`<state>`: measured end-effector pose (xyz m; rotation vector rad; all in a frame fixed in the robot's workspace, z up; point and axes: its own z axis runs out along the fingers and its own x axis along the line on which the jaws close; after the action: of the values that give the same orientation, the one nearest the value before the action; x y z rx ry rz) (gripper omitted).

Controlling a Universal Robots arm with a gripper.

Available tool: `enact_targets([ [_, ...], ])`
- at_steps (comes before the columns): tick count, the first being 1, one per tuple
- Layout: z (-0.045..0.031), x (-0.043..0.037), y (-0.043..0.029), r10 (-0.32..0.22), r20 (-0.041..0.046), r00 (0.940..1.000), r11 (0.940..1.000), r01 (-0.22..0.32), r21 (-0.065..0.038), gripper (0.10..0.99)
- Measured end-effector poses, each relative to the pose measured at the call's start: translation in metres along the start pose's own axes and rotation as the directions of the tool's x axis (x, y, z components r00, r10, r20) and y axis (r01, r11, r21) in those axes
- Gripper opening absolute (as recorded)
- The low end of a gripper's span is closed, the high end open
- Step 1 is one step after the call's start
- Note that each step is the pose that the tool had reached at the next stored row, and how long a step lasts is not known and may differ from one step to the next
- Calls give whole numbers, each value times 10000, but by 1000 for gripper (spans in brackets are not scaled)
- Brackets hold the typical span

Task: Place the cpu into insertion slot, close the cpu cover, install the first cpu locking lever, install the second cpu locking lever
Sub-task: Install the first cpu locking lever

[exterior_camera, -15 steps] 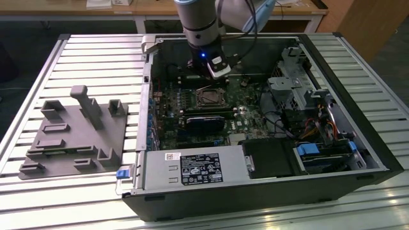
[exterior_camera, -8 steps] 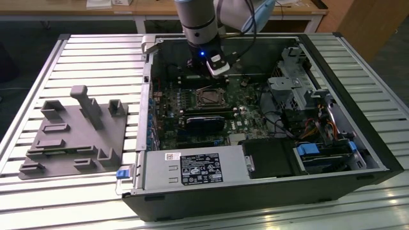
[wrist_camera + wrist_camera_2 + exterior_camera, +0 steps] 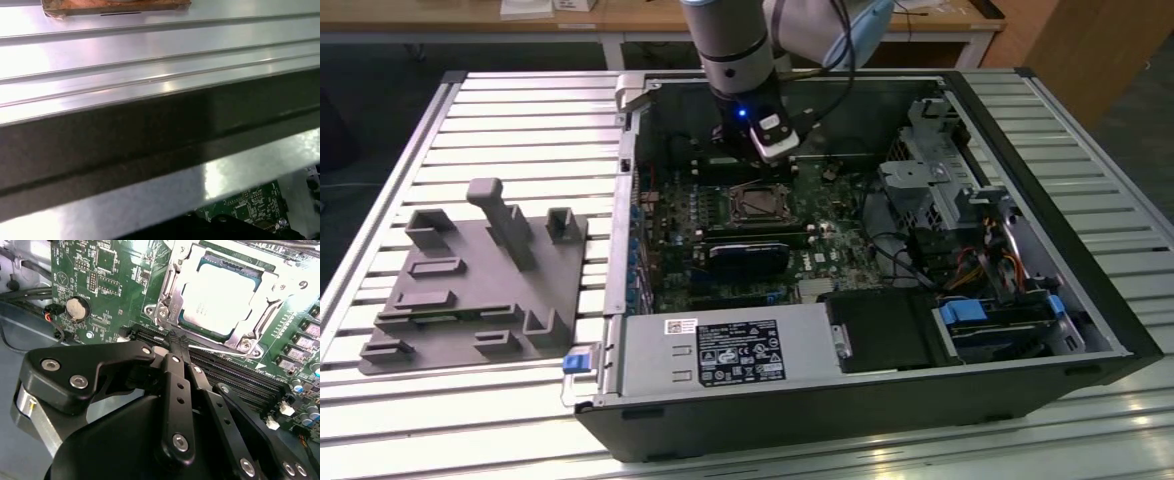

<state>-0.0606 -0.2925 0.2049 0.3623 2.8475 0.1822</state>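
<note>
Currently, the gripper (image 3: 176, 338) sits inside the open computer case (image 3: 854, 425), low over the motherboard (image 3: 115, 270) and just beside the insertion slot (image 3: 161, 311). Its two black fingers (image 3: 175, 385) are drawn together until the tips meet, with no gap between them. The tips lie at the end of a thin silvery locking lever (image 3: 220, 350), which runs between the slot and the long black memory slots (image 3: 235, 377). The lever's end is not pinched between the tips.

The cpu (image 3: 220, 295) is seated in the slot, its metal top glaring bright. The cpu cover (image 3: 169, 290) lies flat over it, framing the chip in its window.

In the exterior view the arm (image 3: 727, 45) comes down from above.

Labels: the power supply (image 3: 654, 360) carries a black-and-white label (image 3: 736, 352) with a small white sticker beside it — the print is too small to read. White marks printed on the board are likewise illegible.

A coin cell (image 3: 76, 308) sits on the board, well apart from the slot. A grey fixture plate (image 3: 467, 290) lies on the slatted table (image 3: 520, 110), on the exterior view's left of the case.
</note>
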Motion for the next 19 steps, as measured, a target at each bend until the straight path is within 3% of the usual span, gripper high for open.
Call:
enact_targets([
  [7,-9,65,10,164,71,9998,9998,-165,67,106],
  [19,5,104,56,654,202,9977,9976,-659,206,106],
])
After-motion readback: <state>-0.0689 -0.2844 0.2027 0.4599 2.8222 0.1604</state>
